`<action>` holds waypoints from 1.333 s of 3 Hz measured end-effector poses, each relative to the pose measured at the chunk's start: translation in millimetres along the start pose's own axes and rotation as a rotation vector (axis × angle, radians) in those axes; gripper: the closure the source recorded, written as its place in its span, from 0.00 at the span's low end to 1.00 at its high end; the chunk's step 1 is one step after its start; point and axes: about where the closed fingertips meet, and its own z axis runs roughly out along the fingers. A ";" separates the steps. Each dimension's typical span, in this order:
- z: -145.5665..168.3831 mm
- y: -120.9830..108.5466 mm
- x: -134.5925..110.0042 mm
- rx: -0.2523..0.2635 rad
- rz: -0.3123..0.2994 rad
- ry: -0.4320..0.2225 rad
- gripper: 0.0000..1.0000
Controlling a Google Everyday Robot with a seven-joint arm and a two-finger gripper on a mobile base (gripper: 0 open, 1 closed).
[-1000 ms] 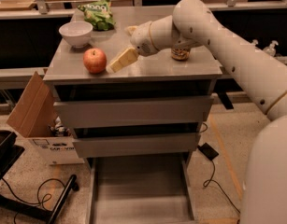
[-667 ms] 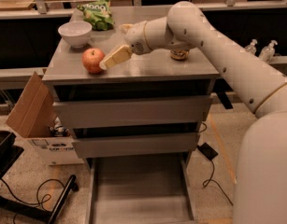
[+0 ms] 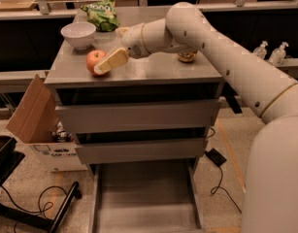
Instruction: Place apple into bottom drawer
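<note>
Gripper (image 3: 102,68) against the apple (image 3: 92,58), grip unclear; bottom drawer (image 3: 143,198) partly out of frame.

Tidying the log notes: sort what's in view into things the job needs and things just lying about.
Job: apple, bottom drawer pulled open, gripper at the apple on the cabinet top.
Lying about: bowl, green bag, can, cardboard box.

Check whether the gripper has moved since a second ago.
Yes. Judged against the bowl, the gripper has moved leftward in view across the cabinet top and now overlaps the apple.
</note>
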 end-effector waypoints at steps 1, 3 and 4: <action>19.4 14.5 -0.1 -0.053 0.044 -0.013 0.00; 51.8 28.5 -1.0 -0.081 0.085 0.050 0.00; 59.7 31.5 16.1 -0.064 0.119 0.108 0.00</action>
